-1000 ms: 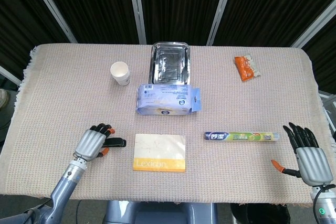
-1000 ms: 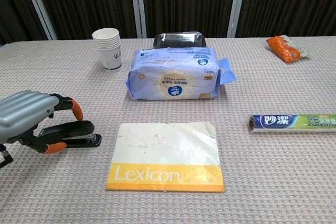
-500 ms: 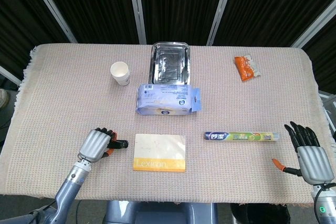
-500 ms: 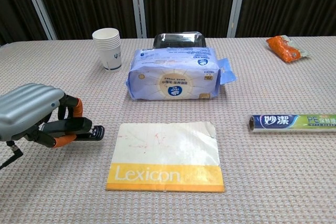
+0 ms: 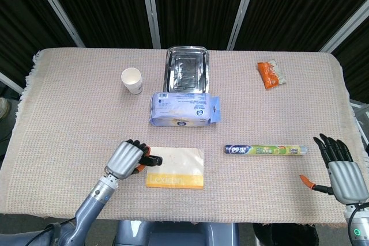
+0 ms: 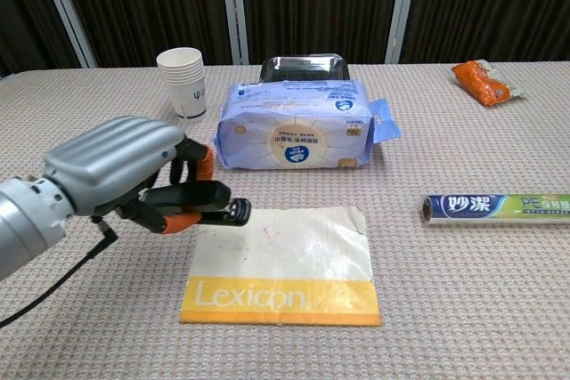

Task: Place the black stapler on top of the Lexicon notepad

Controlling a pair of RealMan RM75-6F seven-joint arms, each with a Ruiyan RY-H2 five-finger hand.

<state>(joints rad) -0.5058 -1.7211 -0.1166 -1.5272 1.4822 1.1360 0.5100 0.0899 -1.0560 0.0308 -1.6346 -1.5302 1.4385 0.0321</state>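
Observation:
My left hand [image 5: 125, 158] [image 6: 120, 169] grips the black stapler [image 6: 212, 206] [image 5: 151, 160] and holds it raised over the left edge of the Lexicon notepad [image 5: 176, 167] [image 6: 283, 264]. The notepad is white with a yellow band and lies flat at the table's front centre. The stapler's tip pokes out to the right of my fingers. My right hand [image 5: 342, 171] rests at the table's front right corner, fingers spread and holding nothing; the chest view does not show it.
A blue wipes pack [image 5: 184, 109] [image 6: 301, 125] lies behind the notepad, with a steel tray [image 5: 187, 69] beyond it. Paper cups [image 5: 132, 80] [image 6: 181, 83] stand back left. A cling-film box [image 5: 265, 150] [image 6: 499, 207] lies right of the notepad, an orange snack packet [image 5: 270, 74] far right.
My left hand has lifted the stapler off the cloth and carried it right, from beside the notepad to above its left edge. The right hand has stayed put.

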